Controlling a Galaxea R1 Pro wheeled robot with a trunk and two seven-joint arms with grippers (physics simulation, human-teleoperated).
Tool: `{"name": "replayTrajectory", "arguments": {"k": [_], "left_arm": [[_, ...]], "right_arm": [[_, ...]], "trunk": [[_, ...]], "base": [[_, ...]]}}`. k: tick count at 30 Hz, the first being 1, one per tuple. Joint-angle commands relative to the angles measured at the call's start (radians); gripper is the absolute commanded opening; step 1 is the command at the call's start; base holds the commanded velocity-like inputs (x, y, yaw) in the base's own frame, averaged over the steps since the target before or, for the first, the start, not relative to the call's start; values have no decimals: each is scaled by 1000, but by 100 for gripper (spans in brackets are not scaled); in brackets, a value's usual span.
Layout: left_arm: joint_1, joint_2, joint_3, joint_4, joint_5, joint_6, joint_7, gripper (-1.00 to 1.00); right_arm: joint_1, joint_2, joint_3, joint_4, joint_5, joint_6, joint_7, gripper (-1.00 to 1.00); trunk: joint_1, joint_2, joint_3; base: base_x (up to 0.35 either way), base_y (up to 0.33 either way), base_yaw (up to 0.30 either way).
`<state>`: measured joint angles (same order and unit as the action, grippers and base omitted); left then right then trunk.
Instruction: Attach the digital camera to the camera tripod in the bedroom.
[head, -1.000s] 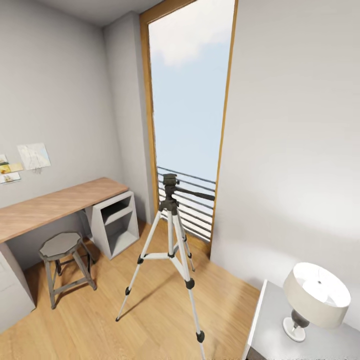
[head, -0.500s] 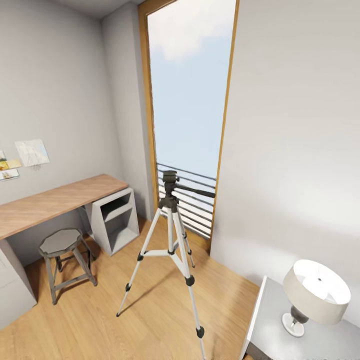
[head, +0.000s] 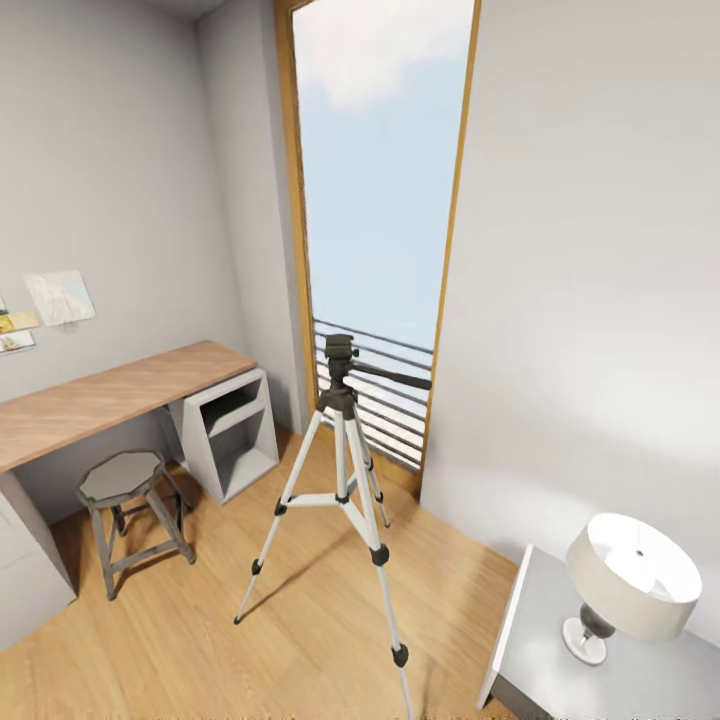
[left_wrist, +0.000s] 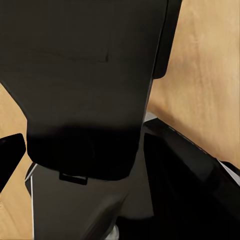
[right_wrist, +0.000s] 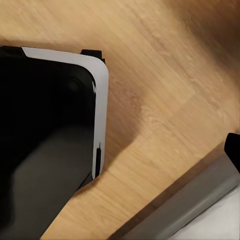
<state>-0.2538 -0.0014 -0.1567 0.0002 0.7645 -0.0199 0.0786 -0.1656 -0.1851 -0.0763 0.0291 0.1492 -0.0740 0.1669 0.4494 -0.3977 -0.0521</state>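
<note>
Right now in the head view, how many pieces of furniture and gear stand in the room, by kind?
Tripod: 1
Stool: 1
Desk: 1
Lamp: 1
Side table: 1
Total: 5

Camera tripod (head: 344, 470) front leg and bedside lamp's table (head: 540, 660) cut off at bottom edge.

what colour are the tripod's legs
Silver, with black joints and feet; the camera tripod shows best in the head view.

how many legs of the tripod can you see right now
3. On the camera tripod, one leg splays toward the stool, one comes toward the camera, and one runs back toward the window, partly hidden.
</note>
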Motion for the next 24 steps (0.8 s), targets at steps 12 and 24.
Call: {"name": "replayTrajectory", "arguments": {"k": [12,24], "left_arm": [[-1,0,-9,0,6,-2,3,-100],[-1,0,-9,0,7,-3,3,-100]], "right_arm": [[-2,3,-8,3,68,-12,-1,100],[-2,5,-8,3,94,-15,-3,100]], "trunk": [[1,-2,-22],[1,-2,-41]], "base": [[0,0,0],[0,0,0]]}}
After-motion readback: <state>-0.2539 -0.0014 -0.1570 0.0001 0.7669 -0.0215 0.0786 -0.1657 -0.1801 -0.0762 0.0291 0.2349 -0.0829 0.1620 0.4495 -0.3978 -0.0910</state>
